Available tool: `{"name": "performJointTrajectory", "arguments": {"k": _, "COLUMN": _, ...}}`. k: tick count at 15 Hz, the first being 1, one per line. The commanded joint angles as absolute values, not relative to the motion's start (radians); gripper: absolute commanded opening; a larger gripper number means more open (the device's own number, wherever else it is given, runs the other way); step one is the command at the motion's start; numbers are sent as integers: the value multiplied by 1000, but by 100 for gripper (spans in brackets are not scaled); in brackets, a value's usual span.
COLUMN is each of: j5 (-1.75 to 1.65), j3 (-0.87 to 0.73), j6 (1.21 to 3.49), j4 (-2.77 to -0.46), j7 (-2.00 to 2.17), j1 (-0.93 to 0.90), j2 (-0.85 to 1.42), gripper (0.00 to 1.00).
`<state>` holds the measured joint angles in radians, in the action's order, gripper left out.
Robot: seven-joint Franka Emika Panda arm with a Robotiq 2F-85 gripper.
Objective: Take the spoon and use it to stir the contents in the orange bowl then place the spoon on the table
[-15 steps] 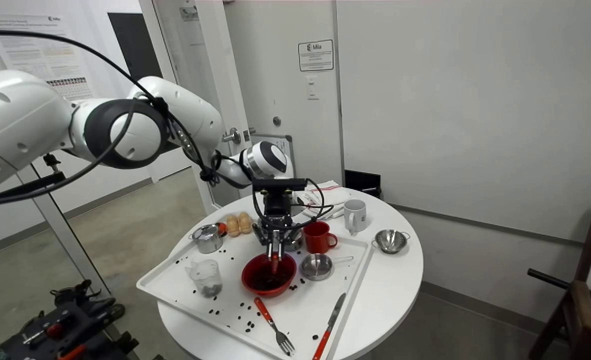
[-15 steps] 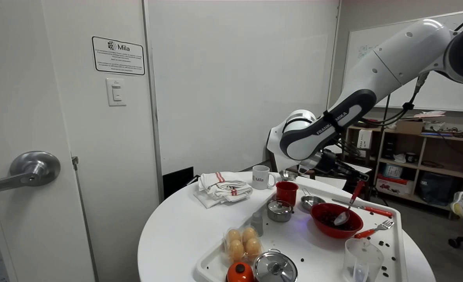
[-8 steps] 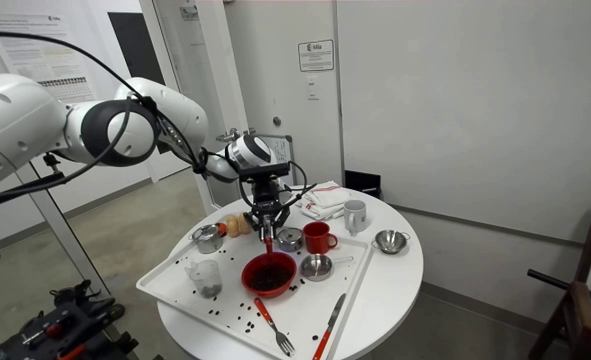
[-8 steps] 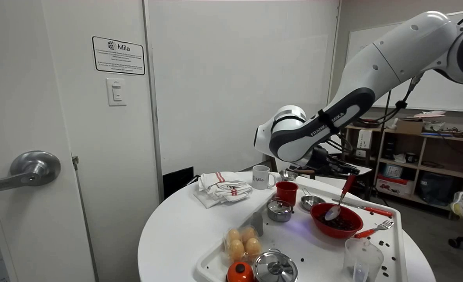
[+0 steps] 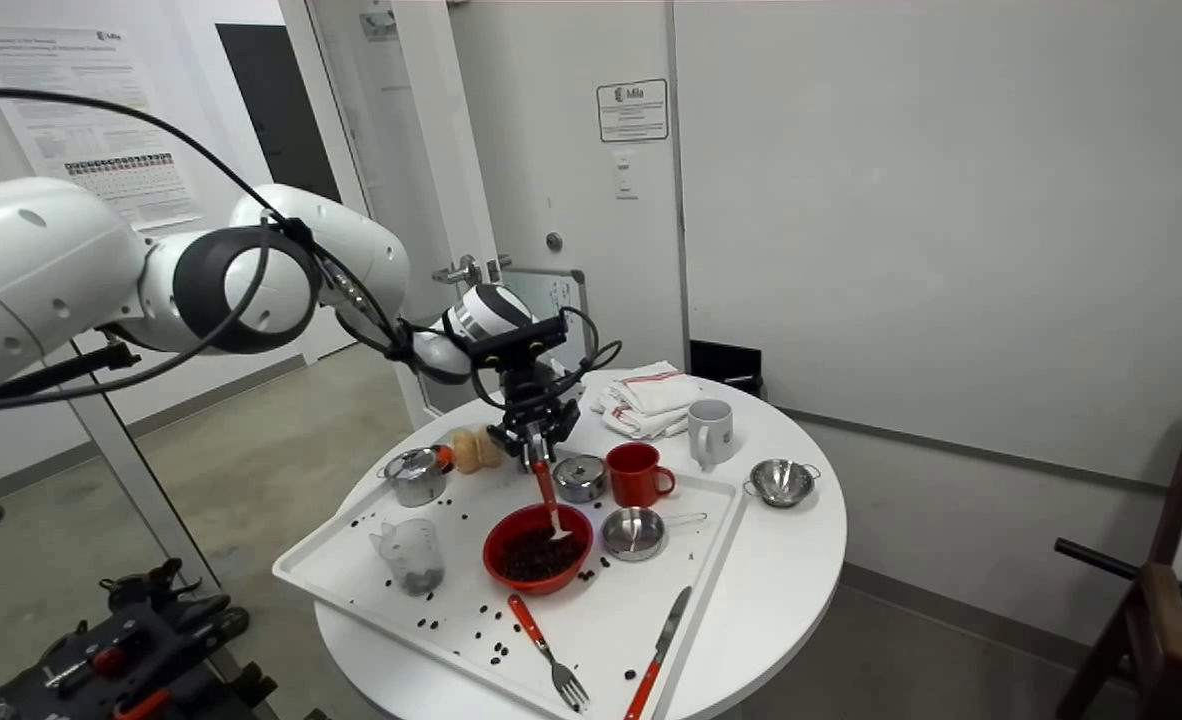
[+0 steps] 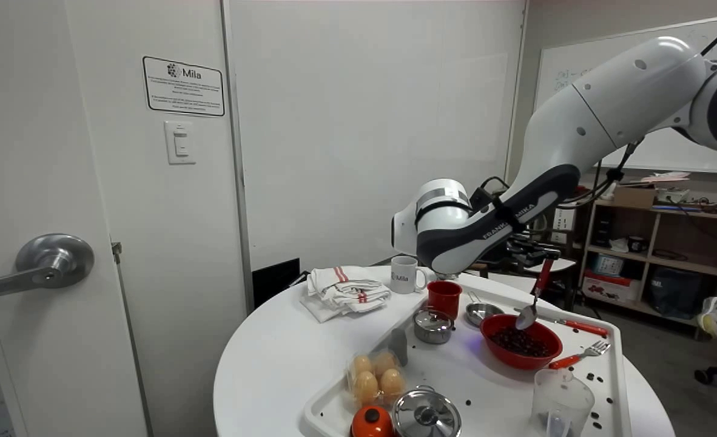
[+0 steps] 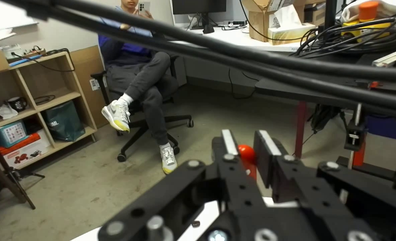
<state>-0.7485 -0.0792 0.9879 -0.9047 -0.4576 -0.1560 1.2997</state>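
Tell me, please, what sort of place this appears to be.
Most likely a robotics lab or research office, though I cannot be certain: a robot arm reaches over a round table, a whiteboard carries writing, and a monitor stands on a desk.

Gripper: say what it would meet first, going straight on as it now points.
Past the spoon in the gripper, the way looks free, perhaps as far as the floor; depth is unclear.
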Motion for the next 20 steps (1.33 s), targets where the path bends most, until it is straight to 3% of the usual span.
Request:
{"name": "performJointTrajectory", "arguments": {"k": 1, "j5": -793, "j3": -79, "j6": 939, "j4": -826, "j7": -485, "j1": -174, "j2": 1359, "gripper": 8}}
{"name": "performJointTrajectory", "arguments": {"k": 20, "j5": -749, "j3": -9, "j6": 1029, "j4": -730, "j7": -618, "j1": -177, "j2": 1401, "gripper": 8}}
